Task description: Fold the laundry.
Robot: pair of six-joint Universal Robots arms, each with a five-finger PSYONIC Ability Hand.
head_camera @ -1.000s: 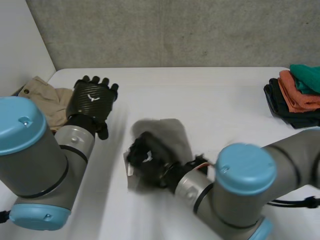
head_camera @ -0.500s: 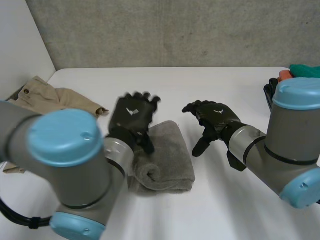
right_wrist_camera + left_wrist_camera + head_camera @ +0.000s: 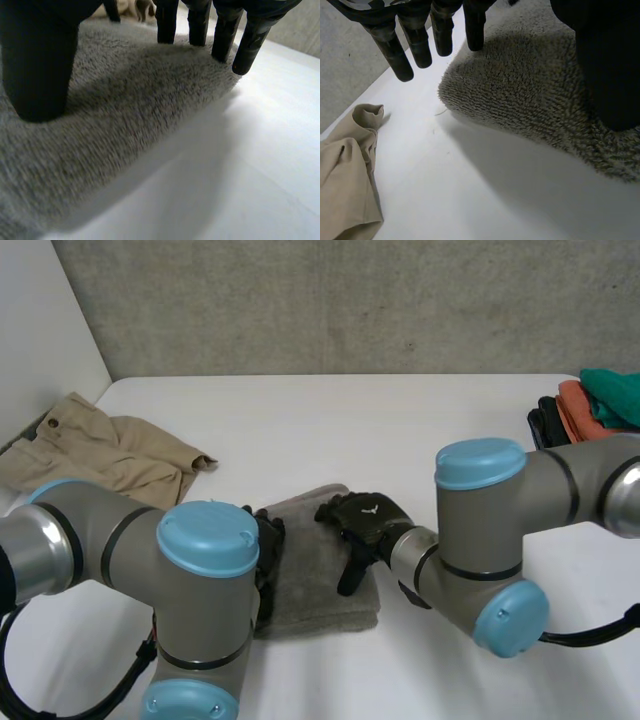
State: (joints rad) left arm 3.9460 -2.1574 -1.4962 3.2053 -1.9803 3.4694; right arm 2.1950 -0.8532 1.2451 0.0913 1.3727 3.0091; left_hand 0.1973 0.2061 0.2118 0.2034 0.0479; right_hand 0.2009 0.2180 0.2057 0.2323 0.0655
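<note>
Both hands have come down onto the grey towel (image 3: 315, 575), which lies folded small at the table's (image 3: 420, 430) front middle. The left hand (image 3: 266, 545) is at its left edge, the right hand (image 3: 368, 520) on its right half. Each hand's fingers (image 3: 415, 47) are straight, slightly spread, pinching nothing. This looks like pressing the fold flat; next probably calls for a grip on both edges

The grey towel (image 3: 318, 570) is thick terry cloth with a coarse, fuzzy pile, matt all over, and the white table (image 3: 400, 430) under it is smooth with a faint sheen. The left hand (image 3: 417, 42) and right hand (image 3: 368, 522) look like hard black plastic with a dull satin gloss. The khaki trousers (image 3: 110, 455) are thin, creased, matt woven cloth, and the wall (image 3: 350, 305) behind is rough, pitted grey concrete.
</note>
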